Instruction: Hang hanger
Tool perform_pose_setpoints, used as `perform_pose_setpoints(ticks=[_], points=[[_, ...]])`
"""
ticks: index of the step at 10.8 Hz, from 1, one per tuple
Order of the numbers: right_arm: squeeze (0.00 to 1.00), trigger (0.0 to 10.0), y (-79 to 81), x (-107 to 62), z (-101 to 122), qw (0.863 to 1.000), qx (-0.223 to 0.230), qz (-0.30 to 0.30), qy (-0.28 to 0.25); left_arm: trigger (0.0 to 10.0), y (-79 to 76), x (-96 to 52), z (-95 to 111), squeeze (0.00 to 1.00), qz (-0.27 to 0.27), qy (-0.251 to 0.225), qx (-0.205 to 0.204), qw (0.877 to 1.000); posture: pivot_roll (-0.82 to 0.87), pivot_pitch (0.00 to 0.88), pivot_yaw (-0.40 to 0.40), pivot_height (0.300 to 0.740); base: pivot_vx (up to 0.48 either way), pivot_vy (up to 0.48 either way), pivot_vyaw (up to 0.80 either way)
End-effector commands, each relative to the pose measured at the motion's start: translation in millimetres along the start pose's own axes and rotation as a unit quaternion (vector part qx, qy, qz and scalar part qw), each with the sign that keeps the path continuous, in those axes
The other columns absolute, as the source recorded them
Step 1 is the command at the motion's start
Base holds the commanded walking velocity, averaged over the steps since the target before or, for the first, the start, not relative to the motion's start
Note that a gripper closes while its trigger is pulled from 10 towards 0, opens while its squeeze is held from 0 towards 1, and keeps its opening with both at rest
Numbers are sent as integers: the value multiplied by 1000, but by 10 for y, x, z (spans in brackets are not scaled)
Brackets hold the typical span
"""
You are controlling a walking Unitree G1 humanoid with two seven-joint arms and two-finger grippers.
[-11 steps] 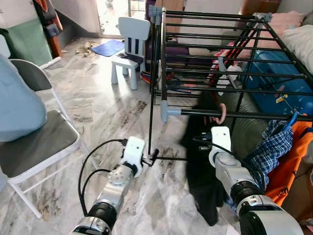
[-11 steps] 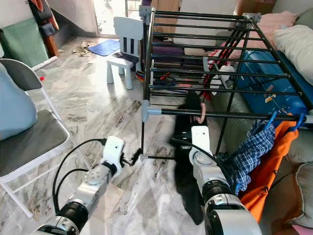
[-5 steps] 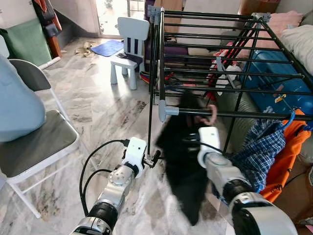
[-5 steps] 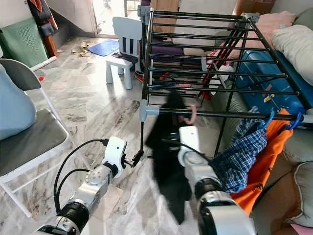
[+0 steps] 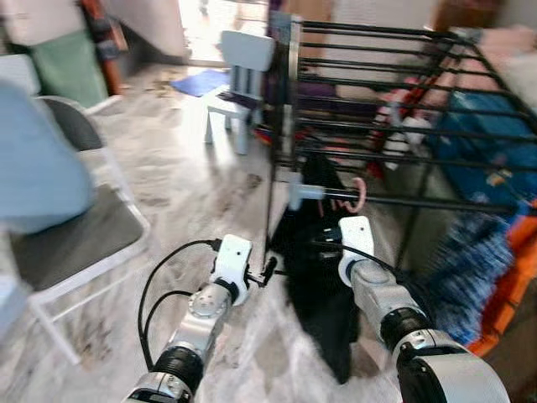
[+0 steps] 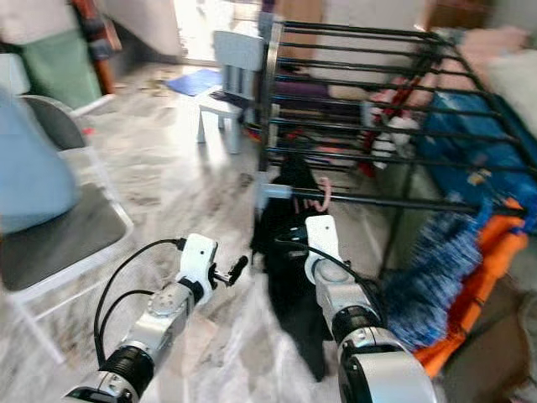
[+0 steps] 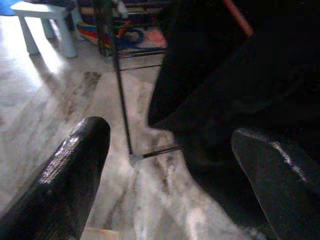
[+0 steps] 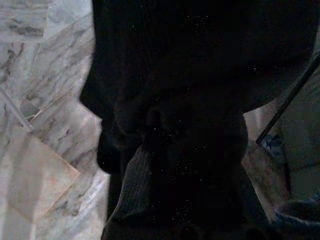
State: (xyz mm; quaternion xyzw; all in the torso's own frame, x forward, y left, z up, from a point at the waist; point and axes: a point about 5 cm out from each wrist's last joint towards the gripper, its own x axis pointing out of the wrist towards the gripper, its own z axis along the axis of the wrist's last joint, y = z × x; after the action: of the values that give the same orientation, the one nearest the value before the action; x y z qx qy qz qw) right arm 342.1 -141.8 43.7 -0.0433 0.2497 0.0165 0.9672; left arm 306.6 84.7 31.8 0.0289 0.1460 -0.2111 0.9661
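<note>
Drying rack (image 5: pixel 403 92) ahead of you; its front rail (image 5: pixel 419 201) runs left-right, and that's the axis to match. Black garment (image 5: pixel 323 285) on the pink hanger hangs at the rail's left end, hook (image 5: pixel 360 192) at rail height, touching or just over it; blur hides which. Right gripper (image 5: pixel 323 243) is buried in the cloth just below the hook; grip state can't be read. Left gripper (image 5: pixel 267 272) is spread, empty, just left of the garment. Right arm is nearer.
</note>
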Motion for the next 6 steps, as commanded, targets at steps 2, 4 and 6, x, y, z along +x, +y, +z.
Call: perform_pose_setpoints(ticks=[2,4,6], points=[[0,10000,-173,-18,167,997,-1,-47,-61,10000,-16,9,24,0,-11,-2,3,1000,89,0,-79,740,0,476,0],[0,10000,-379,-110,196,986,5,-119,-114,10000,-7,6,23,0,-10,-2,5,1000,92,0,-76,740,0,463,0],[0,10000,-480,-241,114,979,22,-151,-136,10000,2,11,27,0,-12,1,8,1000,84,0,-66,740,0,463,0]])
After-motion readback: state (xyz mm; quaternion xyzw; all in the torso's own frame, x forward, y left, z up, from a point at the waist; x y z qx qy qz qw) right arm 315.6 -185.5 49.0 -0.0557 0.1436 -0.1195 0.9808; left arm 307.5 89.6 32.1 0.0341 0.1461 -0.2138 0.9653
